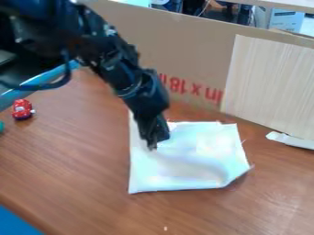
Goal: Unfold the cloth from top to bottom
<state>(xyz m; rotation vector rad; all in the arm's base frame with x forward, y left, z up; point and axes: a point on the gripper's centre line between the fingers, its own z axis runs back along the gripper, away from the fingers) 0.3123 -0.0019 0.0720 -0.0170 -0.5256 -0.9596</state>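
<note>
Red toy car [23, 110] on the brown desk [80, 160], well left of a white cloth [184, 172]. Black pincer [153, 143] pointing down at the cloth's upper left part; whether spread or pressed together, I cannot tell. Pale board [270, 87] behind the cloth, rightward.

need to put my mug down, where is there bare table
Bare wood on the table lies left of the cloth, below the red toy car, and between the cloth and the picture's bottom edge. It is crowded at the cloth's upper left, where the claw hangs over it.
</note>
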